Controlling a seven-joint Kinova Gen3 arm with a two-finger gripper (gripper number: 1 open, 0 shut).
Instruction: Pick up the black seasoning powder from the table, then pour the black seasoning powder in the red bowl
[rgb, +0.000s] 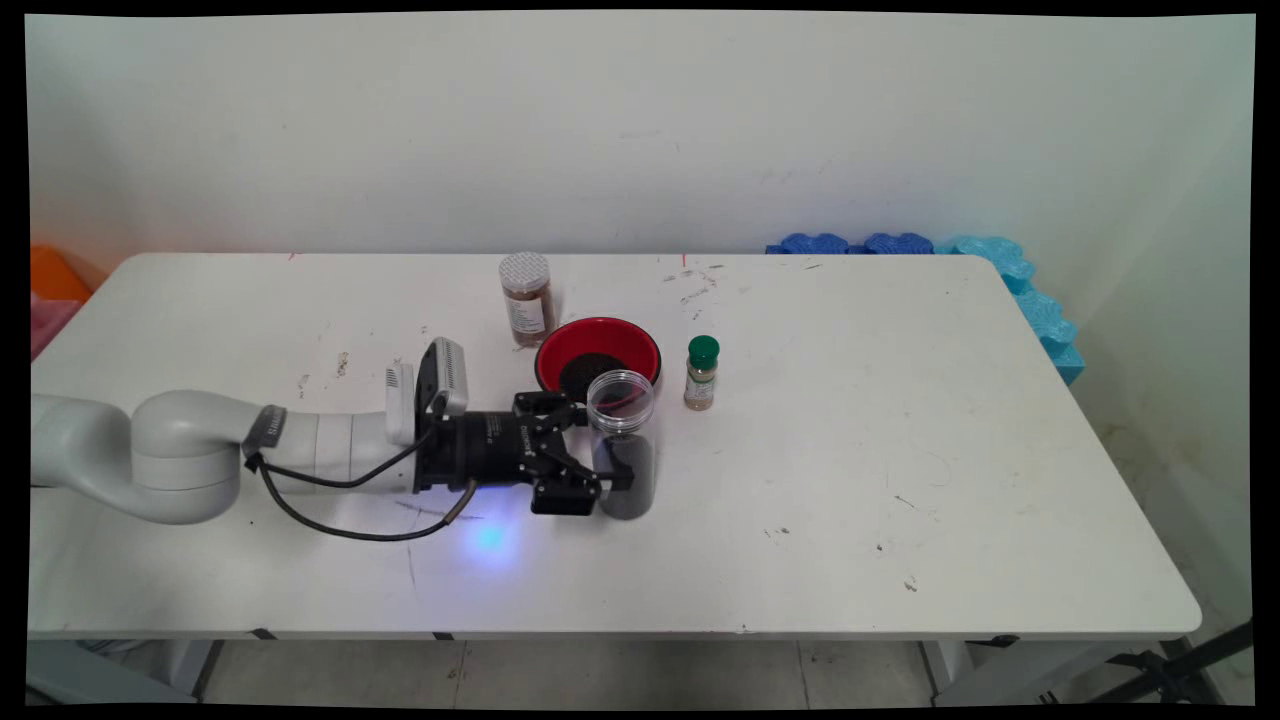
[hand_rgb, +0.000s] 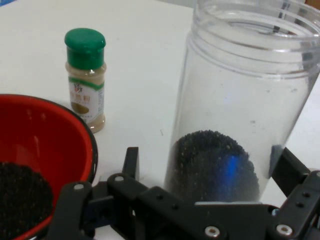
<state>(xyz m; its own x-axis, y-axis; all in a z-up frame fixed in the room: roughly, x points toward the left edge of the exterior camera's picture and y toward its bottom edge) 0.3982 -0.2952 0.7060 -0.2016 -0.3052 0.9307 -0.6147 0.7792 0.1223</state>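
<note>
Main view: hand (rgb: 612, 452) low over the white table (rgb: 900, 450), open around the lower part of an upright, lidless clear jar (rgb: 623, 445) of dark grains, just before a red bowl (rgb: 598, 352).

Hand view: jar between open fingers (hand_rgb: 290, 172); best kept upright, squeeze gentle. Green-capped bottle (hand_rgb: 85, 77) label illegible.

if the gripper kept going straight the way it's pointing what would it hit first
The clear jar of dark grains: it already stands between the gripper fingers, though contact isn't clear.
</note>
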